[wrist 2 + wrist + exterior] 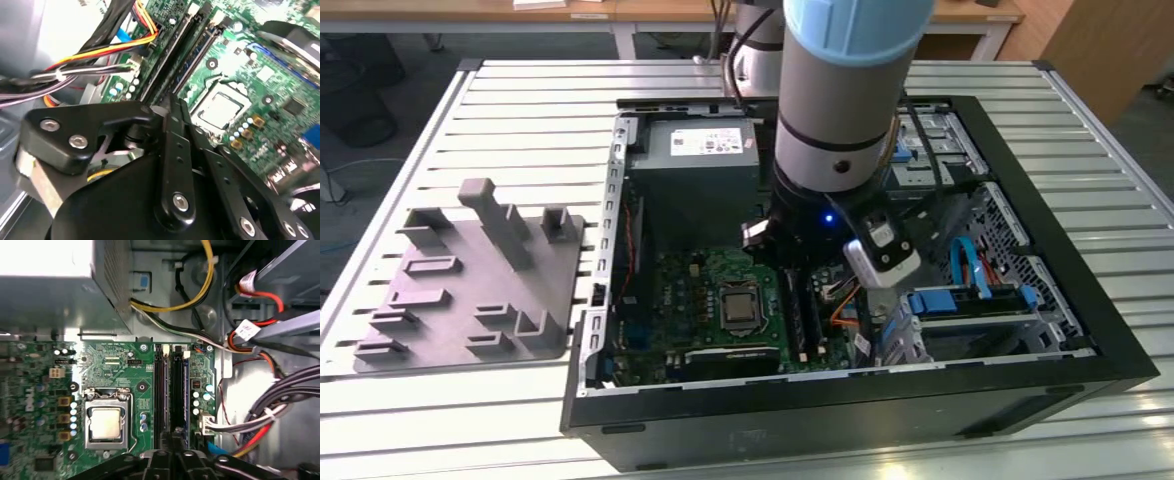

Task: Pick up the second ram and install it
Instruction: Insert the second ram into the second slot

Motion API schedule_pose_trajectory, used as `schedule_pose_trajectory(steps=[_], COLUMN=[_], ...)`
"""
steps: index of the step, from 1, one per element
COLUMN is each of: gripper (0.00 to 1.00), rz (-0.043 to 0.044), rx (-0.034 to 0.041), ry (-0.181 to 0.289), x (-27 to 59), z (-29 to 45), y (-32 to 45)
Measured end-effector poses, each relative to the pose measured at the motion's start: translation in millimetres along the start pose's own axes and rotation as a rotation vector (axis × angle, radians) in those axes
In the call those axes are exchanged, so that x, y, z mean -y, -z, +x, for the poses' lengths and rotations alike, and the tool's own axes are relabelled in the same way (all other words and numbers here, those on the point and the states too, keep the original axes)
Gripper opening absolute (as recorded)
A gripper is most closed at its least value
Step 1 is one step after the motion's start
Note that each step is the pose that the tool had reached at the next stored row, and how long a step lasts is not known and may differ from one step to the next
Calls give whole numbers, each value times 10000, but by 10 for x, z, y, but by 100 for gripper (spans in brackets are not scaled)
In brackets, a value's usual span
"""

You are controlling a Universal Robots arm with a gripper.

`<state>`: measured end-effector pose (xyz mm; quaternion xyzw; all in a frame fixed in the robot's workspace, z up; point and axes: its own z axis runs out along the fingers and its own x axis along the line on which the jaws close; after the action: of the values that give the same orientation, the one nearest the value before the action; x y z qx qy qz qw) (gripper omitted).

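My gripper (787, 272) is down inside the open computer case (1067, 370), over the memory slots beside the processor socket (105, 422). In the first wrist view the black fingers (171, 452) stand close together at one end of a slim dark strip, the second ram (176, 390). It lies along the slot farther from the socket. The neighbouring slot (160, 395) shows two bare rails. I cannot tell whether the ram is fully seated or just above its slot. In the second wrist view the fingertips (174, 107) point down at the same slots.
A grey moulded tray (467, 290) lies on the slatted table at the exterior view's left. The power supply (700, 150) sits in the case's far left corner. Cable bundles (270, 415) and a drive cage with blue clips (961, 300) crowd the side past the slots.
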<state>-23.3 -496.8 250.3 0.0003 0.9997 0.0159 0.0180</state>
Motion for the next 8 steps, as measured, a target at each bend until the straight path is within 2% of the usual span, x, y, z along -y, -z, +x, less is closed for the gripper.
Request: schedule_pose_trajectory(steps=[1, 5, 8], gripper=[10, 10, 10], rz=[9, 24, 19], rx=[-1, 0, 1], ry=[0, 2, 1], x=[-7, -28, -29], z=[-1, -6, -6], y=[37, 166, 168])
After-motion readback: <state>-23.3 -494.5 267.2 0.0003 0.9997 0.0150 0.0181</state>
